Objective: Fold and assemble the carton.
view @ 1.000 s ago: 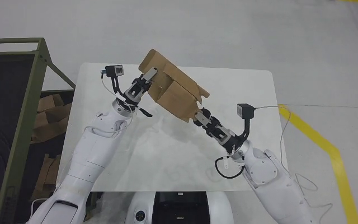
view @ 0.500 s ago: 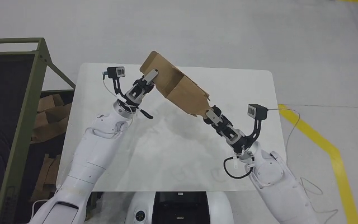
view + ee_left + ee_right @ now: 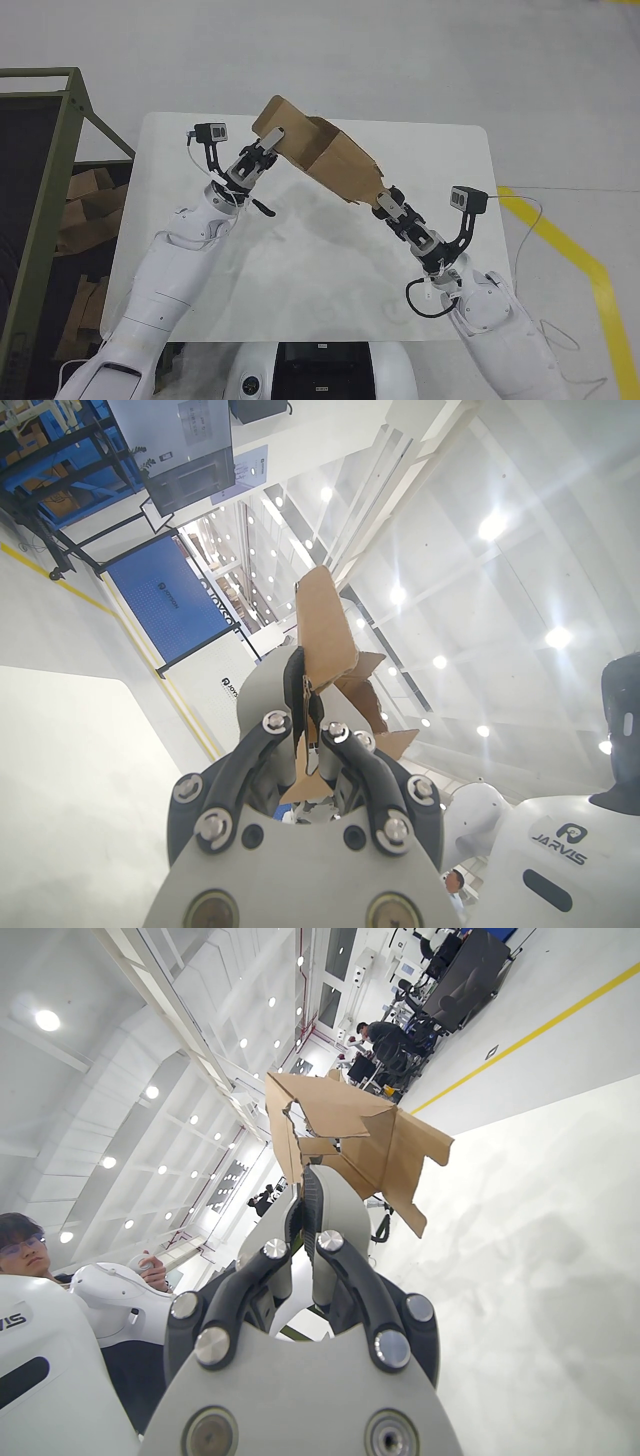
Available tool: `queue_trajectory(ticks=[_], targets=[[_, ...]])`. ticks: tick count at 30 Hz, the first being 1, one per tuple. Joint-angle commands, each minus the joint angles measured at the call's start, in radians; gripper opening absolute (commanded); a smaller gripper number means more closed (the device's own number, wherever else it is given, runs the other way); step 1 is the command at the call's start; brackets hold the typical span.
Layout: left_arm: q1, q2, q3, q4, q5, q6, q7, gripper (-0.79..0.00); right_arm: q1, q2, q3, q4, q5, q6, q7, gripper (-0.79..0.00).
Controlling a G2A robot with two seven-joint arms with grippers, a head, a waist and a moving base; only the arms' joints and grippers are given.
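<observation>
White table (image 3: 300,290) lay below; left gripper (image 3: 270,142) and right gripper (image 3: 384,199), arms raised, clamped opposite ends of brown corrugated carton (image 3: 335,160).

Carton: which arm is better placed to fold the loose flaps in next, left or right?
Probably right. The left gripper and right gripper both clamp the carton above the table, but the notched flaps hang close beside the right one, so the left could just hold.

Plain brown carton (image 3: 325,158). White counter (image 3: 300,280), faint grey smudges. Left pincer (image 3: 271,136) and right pincer (image 3: 381,198): black links, pale grey fingers. Light grey floor (image 3: 400,60), yellow line (image 3: 575,250). Olive-green bin frame (image 3: 82,105), brown cardboard scraps (image 3: 85,200) inside.
</observation>
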Motion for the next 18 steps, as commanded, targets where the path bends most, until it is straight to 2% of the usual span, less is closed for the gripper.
queue_trajectory(ticks=[1, 18], targets=[[0.001, -0.001, 0.000, 0.001, -0.004, 0.002, -0.003, -0.785, -0.001, -0.001, 0.004, 0.002, 0.001, 0.002, -0.001, -0.785], [-0.007, -0.011, 0.004, 0.011, -0.022, 0.008, -0.014, -0.785, -0.006, -0.006, 0.019, 0.006, 0.011, 0.005, 0.010, -0.785]])
